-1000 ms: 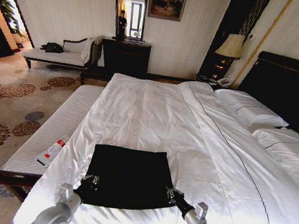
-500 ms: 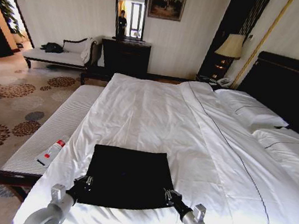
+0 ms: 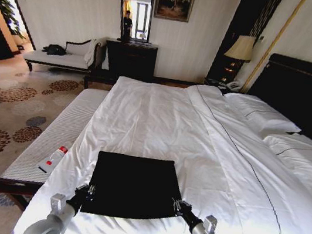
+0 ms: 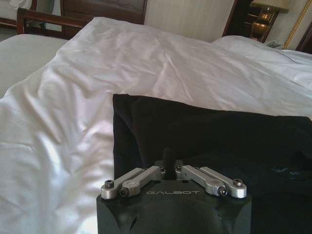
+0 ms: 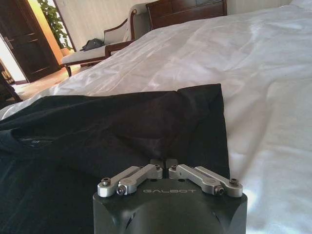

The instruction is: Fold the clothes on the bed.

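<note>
Now both tools, left [image 3: 86, 191] and right [image 3: 178, 205], clamped on black T-shirt [image 3: 132, 184] near-edge corners

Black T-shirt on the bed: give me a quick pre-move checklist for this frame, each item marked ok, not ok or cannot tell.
1. Black T-shirt lies flat on the white duvet, folded into a rectangle: ok.
2. Left gripper at the shirt's near left corner: ok.
3. Right gripper at the near right corner: ok.
4. Both grippers shut on the fabric, per the wrist views: ok.
5. Duvet not pinched along with the shirt: cannot tell.
6. White bottle on the bench beside the bed, apart from the shirt: ok.
</note>
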`<state>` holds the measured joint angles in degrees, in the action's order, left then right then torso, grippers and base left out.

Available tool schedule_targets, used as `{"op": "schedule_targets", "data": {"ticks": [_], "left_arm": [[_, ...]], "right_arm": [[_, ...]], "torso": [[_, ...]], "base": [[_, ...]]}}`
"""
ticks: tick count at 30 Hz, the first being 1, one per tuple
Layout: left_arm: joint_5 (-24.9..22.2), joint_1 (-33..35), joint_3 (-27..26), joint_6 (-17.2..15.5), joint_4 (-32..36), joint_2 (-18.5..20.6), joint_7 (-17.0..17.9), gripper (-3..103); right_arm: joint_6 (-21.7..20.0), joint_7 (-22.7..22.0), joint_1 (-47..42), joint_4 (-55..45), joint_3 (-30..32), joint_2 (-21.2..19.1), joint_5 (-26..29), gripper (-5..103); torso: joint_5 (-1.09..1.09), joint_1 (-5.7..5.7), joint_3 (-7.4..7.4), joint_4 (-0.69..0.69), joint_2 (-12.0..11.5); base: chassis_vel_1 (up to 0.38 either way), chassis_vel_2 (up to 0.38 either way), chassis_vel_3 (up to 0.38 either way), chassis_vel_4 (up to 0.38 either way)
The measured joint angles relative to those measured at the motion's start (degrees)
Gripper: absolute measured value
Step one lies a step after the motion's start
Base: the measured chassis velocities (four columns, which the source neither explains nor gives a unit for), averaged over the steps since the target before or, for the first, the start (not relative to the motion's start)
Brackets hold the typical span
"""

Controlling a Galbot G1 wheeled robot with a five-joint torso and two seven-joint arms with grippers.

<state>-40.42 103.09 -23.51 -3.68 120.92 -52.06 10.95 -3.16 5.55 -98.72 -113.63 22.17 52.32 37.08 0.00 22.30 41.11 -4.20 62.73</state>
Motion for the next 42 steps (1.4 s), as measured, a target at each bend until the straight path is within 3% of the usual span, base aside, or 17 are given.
{"op": "schedule_targets", "data": {"ticks": [9, 10, 12, 13, 16, 18, 21, 22, 23, 24, 27, 29, 32, 35, 37, 38, 42], "left_arm": [[1.1, 0.4, 1.2, -0.2, -0.6, -1.7, 0.5, 1], [1.0, 0.6, 1.2, -0.4, -0.6, -1.8, 0.9, 7], [1.2, 1.3, 1.0, -0.6, -0.4, -1.7, 1.1, 18], [1.2, 1.3, 1.0, -0.6, -0.4, -1.7, 1.1, 18], [2.0, 2.8, 0.2, -0.7, 0.7, -1.6, 1.2, 29], [2.0, 3.3, -0.2, -0.8, 1.3, -1.6, 1.2, 34], [1.9, 5.1, -1.8, -0.9, 2.8, -1.5, 1.2, 51], [1.9, 5.1, -1.8, -0.9, 2.8, -1.5, 1.2, 51], [1.7, 5.5, -2.5, -0.9, 3.3, -1.4, 1.2, 51], [1.3, 5.8, -3.2, -1.0, 3.6, -1.4, 1.1, 57], [-1.3, 6.3, -6.0, -1.4, 4.9, -1.3, 1.0, 72], [-2.6, 5.9, -7.0, -1.7, 5.0, -1.3, 1.0, 72], [-7.0, 0.5, -8.2, -3.2, 3.5, -0.6, 2.4, 89], [-9.2, -4.1, -7.4, -3.9, 1.9, 0.2, 3.4, 97], [-11.9, -11.9, -4.8, -4.8, -1.2, 1.7, 4.2, 99], [-11.9, -11.9, -4.8, -4.8, -1.2, 1.7, 4.2, 99], [-14.7, -23.8, 1.0, -5.2, -7.5, 4.6, 4.0, 100]], "right_arm": [[0.2, -0.3, -0.3, 0.8, -0.3, 0.4, -0.8, 1], [0.3, -0.4, -0.4, 0.8, -0.3, 0.4, -0.7, -2], [0.4, -0.3, -0.6, 0.6, 0.0, 0.2, -0.8, 9], [0.4, -0.3, -0.6, 0.6, 0.0, 0.2, -0.8, 9], [0.9, -0.1, -1.5, 0.0, 0.6, -0.1, -1.3, 25], [1.1, 0.0, -1.9, -0.2, 0.9, -0.2, -1.4, 25], [2.9, 0.1, -3.1, -0.8, 1.8, -0.9, -1.5, 41], [2.9, 0.1, -3.1, -0.8, 1.8, -0.9, -1.5, 41], [3.3, 0.0, -3.4, -0.9, 2.2, -1.1, -1.5, 47], [3.5, 0.0, -3.6, -0.9, 2.6, -1.4, -1.2, 47], [3.9, -0.3, -3.6, -1.0, 4.3, -2.3, 1.6, 62], [3.8, -0.4, -3.3, -1.1, 4.8, -2.7, 2.9, 68], [2.3, -1.1, 0.6, -1.2, 5.3, -3.6, 8.5, 85], [0.7, -1.6, 4.2, -0.7, 5.0, -4.1, 12.0, 89], [-1.6, -1.8, 9.9, 1.9, 4.0, -4.4, 16.7, 98], [-1.6, -1.8, 9.9, 1.9, 4.0, -4.4, 16.7, 98], [-4.9, -1.9, 18.9, 8.1, 1.8, -3.8, 22.0, 100]], "torso": [[0.00, 0.00, 0.00, 0.00, 0.0], [0.00, 0.00, 0.00, 0.00, 0.0], [0.00, 0.00, 0.00, 0.00, 0.0], [0.00, 0.00, 0.00, 0.00, 0.0], [0.00, 0.00, 0.00, 0.00, 0.0], [0.00, 0.00, 0.00, 0.00, 0.0], [0.00, 0.00, 0.00, 0.00, 0.0], [0.00, 0.00, 0.00, 0.00, 0.0], [0.00, 0.00, 0.00, 0.00, 0.0], [0.00, 0.00, 0.00, 0.00, 0.0], [0.00, 0.00, 0.00, 0.00, 0.0], [0.00, 0.00, 0.00, 0.00, 0.0], [0.00, 0.00, 0.00, 0.00, 0.0], [-0.01, 0.00, 0.00, 0.01, 0.0], [-0.03, 0.01, 0.01, -0.02, 0.0], [-0.03, 0.01, 0.01, -0.02, 0.0], [0.01, 0.03, 0.02, 0.01, 0.0]], "base": [[0.000, 0.000, 0.000, 0.000], [0.000, 0.000, 0.000, 0.000], [0.000, 0.000, 0.000, 0.000], [0.000, 0.000, 0.000, 0.000], [0.000, 0.000, 0.000, 0.000], [0.000, 0.000, 0.000, 0.000], [0.000, 0.000, 0.000, 0.000], [0.000, 0.000, 0.000, 0.000], [0.000, 0.000, 0.000, 0.000], [0.000, 0.000, 0.000, 0.000], [0.000, 0.000, 0.000, 0.000], [0.000, 0.000, 0.000, 0.000], [0.000, 0.000, 0.000, 0.000], [0.000, 0.000, 0.000, 0.000], [0.000, 0.000, 0.000, 0.000], [0.000, 0.000, 0.000, 0.000], [0.000, 0.000, 0.000, 0.000]]}}
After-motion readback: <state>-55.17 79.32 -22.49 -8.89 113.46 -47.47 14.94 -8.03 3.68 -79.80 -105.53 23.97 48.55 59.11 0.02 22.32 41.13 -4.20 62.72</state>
